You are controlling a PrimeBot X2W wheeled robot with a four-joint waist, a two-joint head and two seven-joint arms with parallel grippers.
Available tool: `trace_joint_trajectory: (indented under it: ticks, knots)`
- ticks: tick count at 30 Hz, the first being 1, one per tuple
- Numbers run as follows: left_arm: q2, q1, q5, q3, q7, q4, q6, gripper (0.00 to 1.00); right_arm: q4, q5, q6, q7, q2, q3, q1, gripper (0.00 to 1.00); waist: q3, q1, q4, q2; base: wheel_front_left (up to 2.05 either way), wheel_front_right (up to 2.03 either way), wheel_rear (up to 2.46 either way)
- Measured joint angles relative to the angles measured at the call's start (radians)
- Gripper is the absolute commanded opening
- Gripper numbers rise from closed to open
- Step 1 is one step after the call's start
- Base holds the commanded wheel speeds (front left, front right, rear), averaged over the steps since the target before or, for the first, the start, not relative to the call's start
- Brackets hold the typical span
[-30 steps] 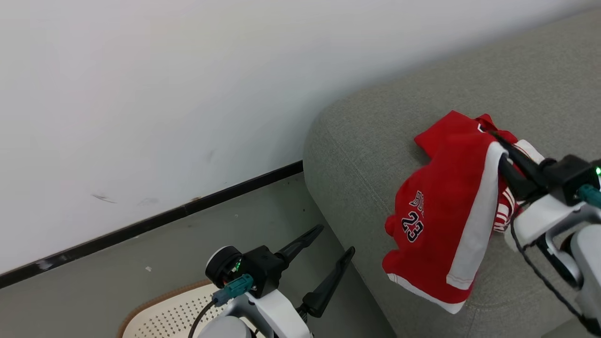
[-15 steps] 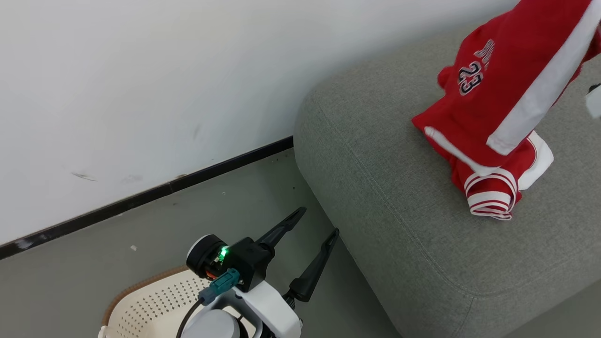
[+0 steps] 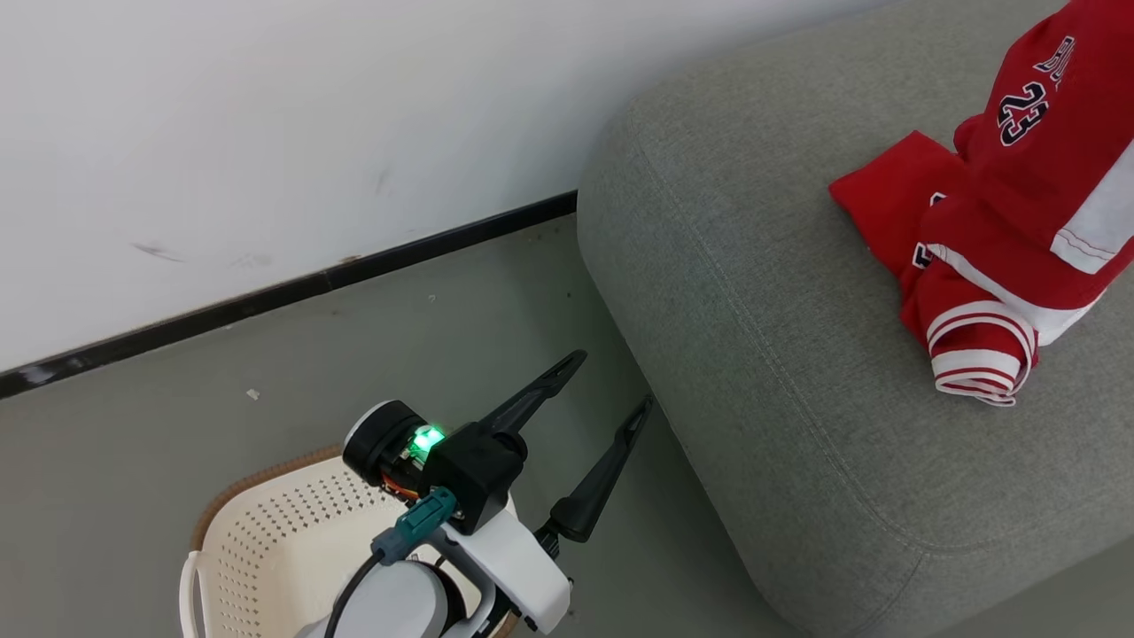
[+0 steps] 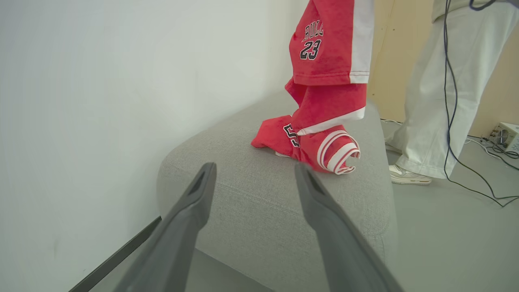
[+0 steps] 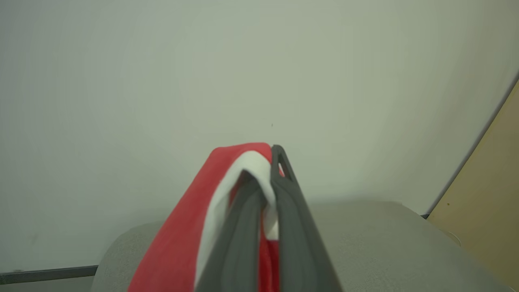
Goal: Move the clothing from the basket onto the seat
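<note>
Two long fingers point(image 4: 192, 211) spread wide and empty on the left gripper point(image 3: 615, 378) by the basket point(image 3: 266, 523), then the grey seat point(image 3: 753, 310) with the clothing point(image 3: 974, 257) half heaped on it and half dangling from the clamped-shut right gripper point(image 5: 261, 162), plus someone's pale trousers point(image 4: 429, 81) way back.

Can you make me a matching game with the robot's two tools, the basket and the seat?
Things:
1. left tool
2. right tool
3. basket
4. seat

States:
A. grey fabric
B. shut on the clothing
C. open, holding nothing
D. cream-white with little holes

Pairs: 1-C, 2-B, 3-D, 4-A
</note>
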Motion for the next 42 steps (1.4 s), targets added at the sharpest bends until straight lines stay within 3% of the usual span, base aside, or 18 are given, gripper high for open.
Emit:
trace_joint_trajectory:
  ticks: [10, 19, 34, 37, 39, 42]
  knots:
    - [0.023, -0.024, 0.014, -0.005, 0.034, -0.048, 0.000, 1.00, 0.081, -0.006, 0.000, -0.056, 0.006, -0.019, 0.010, 0.00, 0.073, 0.0000, 0.024, 0.0000, 0.00, 0.00, 0.00]
    - [0.058, -0.041, 0.017, -0.005, 0.062, -0.075, -0.003, 1.00, 0.236, -0.023, 0.000, -0.125, 0.058, -0.073, 0.166, 0.00, 0.139, 0.0000, 0.036, 0.0000, 0.00, 0.00, 0.00]
    - [0.087, -0.056, 0.024, 0.002, 0.088, -0.095, -0.012, 1.00, 0.349, -0.124, 0.000, -0.163, 0.166, -0.059, 0.195, 0.00, 0.180, 0.0000, 0.039, 0.0000, 0.00, 0.00, 0.00]
    - [0.089, -0.056, 0.024, 0.006, 0.088, -0.097, -0.012, 1.00, 0.349, -0.127, 0.000, -0.167, 0.190, -0.048, 0.198, 0.45, 0.181, 0.0000, 0.035, 0.0000, 0.00, 0.00, 0.00]
    - [0.090, -0.056, 0.024, 0.009, 0.087, -0.097, -0.012, 1.00, 0.348, -0.131, 0.000, -0.169, 0.192, -0.046, 0.201, 1.00, 0.180, 0.0000, 0.031, 0.0000, 0.00, 0.00, 0.00]
    - [0.089, -0.056, 0.023, 0.011, 0.086, -0.097, -0.012, 1.00, 0.348, -0.134, 0.000, -0.174, 0.183, -0.043, 0.216, 1.00, 0.177, 0.0000, 0.025, 0.0000, 0.00, 0.00, 0.00]
